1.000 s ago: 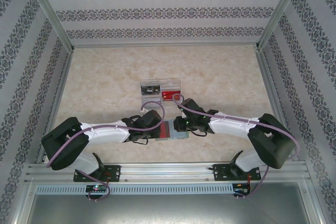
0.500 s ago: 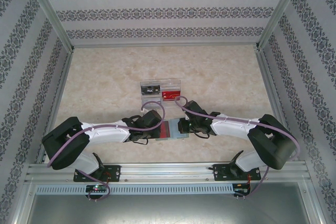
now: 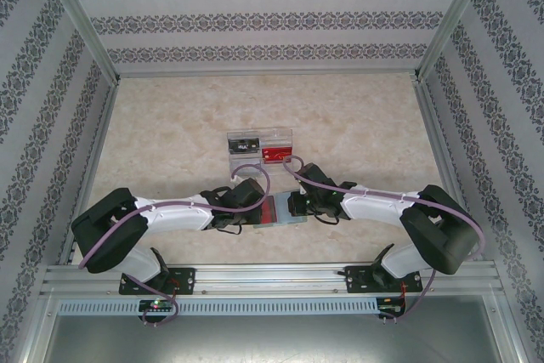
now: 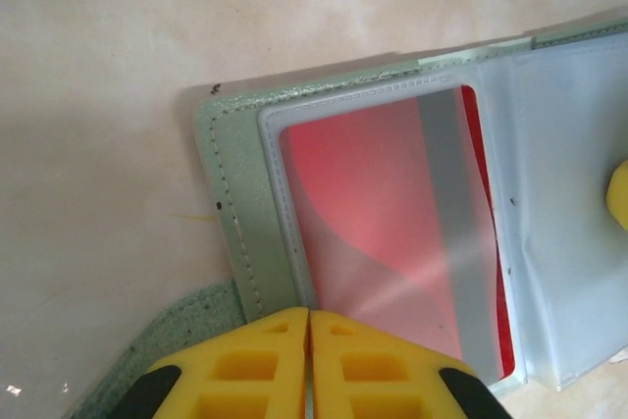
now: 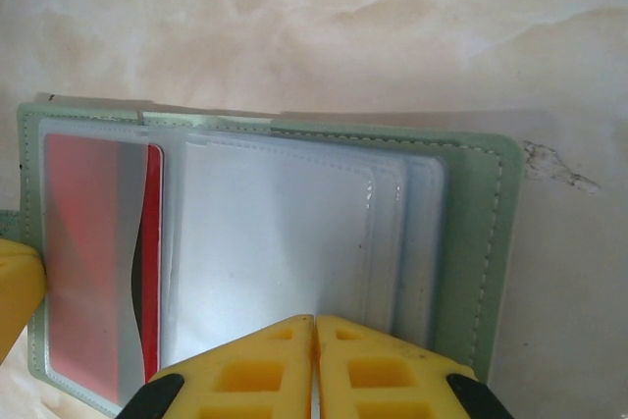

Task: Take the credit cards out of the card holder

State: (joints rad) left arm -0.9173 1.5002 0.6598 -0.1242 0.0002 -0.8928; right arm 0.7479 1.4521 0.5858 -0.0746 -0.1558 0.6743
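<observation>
**Both grippers shut over the open card holder**

In the top view your card holder (image 3: 290,219) lies open and flat on the marble table (image 3: 170,125), near the arm bases, between the two wrists. The left gripper (image 3: 257,208) sits at its left half and the right gripper (image 3: 294,205) at its right half.

From the left wrist, your left gripper (image 4: 310,365) has its yellow fingers pressed together with only a seam between them, right at the near edge of the card holder (image 4: 224,203). You cannot tell whether anything thin is pinched there. A red credit card (image 4: 378,213) sits inside a clear sleeve just beyond the fingertips.

From the right wrist, your right gripper (image 5: 314,365) is likewise closed tight at the near edge of the card holder (image 5: 478,242). The credit card (image 5: 83,242) is in the leftmost sleeve; the clear sleeves (image 5: 280,242) beside it look bare.

Beyond the holder stands a clear tray (image 3: 259,134), apart from it, with a second red card (image 3: 274,155) in its right-hand compartment and a dark item (image 3: 245,145) in the left.
</observation>
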